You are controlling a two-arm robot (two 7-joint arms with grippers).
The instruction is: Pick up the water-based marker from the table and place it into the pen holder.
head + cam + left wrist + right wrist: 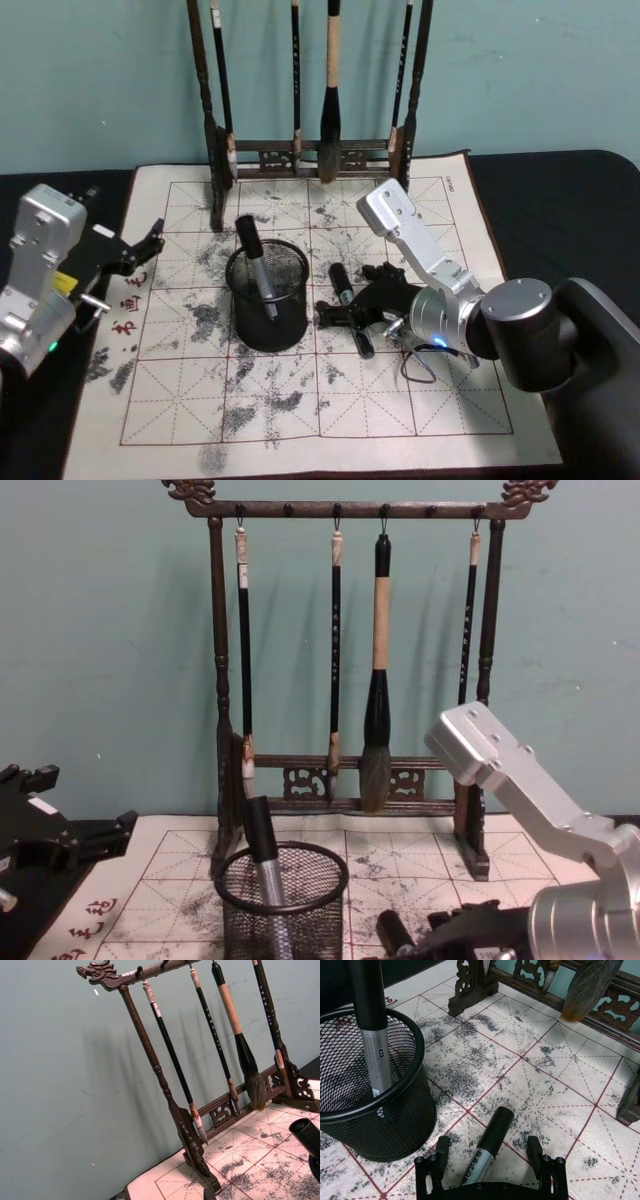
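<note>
A black-capped, grey-barrelled water-based marker lies flat on the cream mat of the table, just right of the pen holder. My right gripper is low over it and open, one finger on each side of the barrel with a gap to each. Another marker stands slanted inside the black mesh cup. My left gripper rests open at the mat's left edge.
The tall dark wooden brush rack with several hanging brushes stands at the back of the mat, behind the cup. The pen holder's wall is a short gap from my right gripper's near finger. Open mat lies toward the front.
</note>
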